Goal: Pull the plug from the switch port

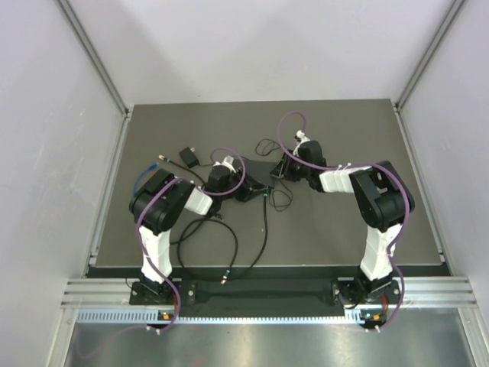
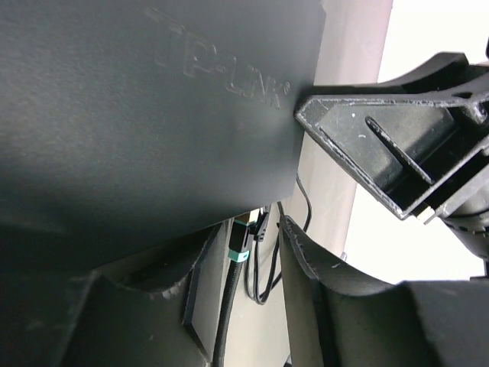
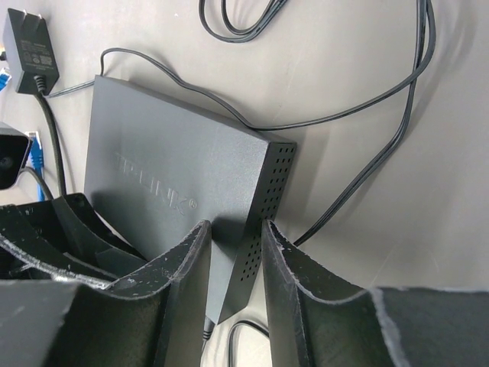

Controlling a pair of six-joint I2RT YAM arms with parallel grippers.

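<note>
In the left wrist view the left gripper (image 2: 248, 241) stood partly open at the bottom centre of the frame. Its fingers (image 2: 321, 306) sat either side of the plug (image 2: 244, 226) without, as far as we could see, touching it. The plug sat just above them, pushed into the lower edge of the TP-Link switch (image 2: 153, 115); the switch port itself was hidden behind that edge. We judged the plug a small, stiff plastic body, best pinched on its housing above the green band (image 2: 238, 255). The soft cable (image 2: 227, 313) would only flex and strain; a latch might hold the plug, though we saw none. The switch looked light and smooth, likely to slide unless braced. The right gripper (image 3: 234, 229), at the bottom centre of its own view, straddled a corner of the switch at the vented side (image 3: 263, 206), fingers close against it. Whether they truly clamped it we could not tell. Beyond, thin black cords (image 3: 367, 115) looped over the table (image 3: 428, 252), and a power adapter (image 3: 30, 50) lay at the upper left.
</note>
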